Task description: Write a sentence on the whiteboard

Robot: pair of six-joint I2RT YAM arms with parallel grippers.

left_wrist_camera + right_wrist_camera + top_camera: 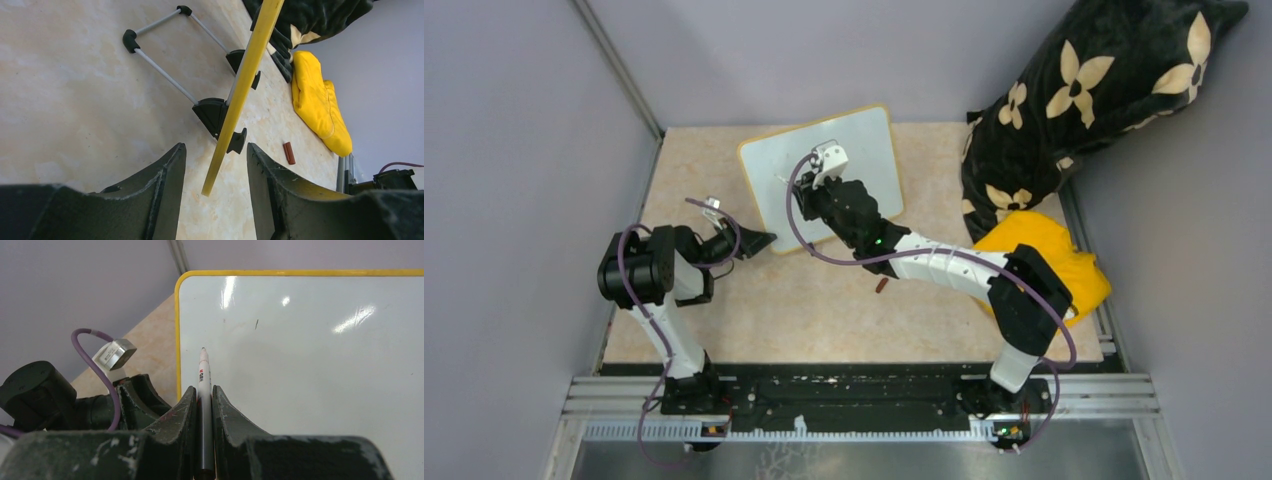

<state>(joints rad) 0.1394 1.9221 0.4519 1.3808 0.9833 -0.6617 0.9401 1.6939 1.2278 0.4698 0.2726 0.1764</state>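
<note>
Two grippers work the board (864, 150), propped at the far middle of the table (824, 320). The right gripper (203, 390) clamps a pen (203, 367), tip just inside the board's yellow frame. The face is blank bar one small mark (256, 324), so writing is barely begun. The left gripper (215, 147) stands parted astride the board's edge, touching nothing. Next: press the tip down and stroke the first letter lightly.
</note>
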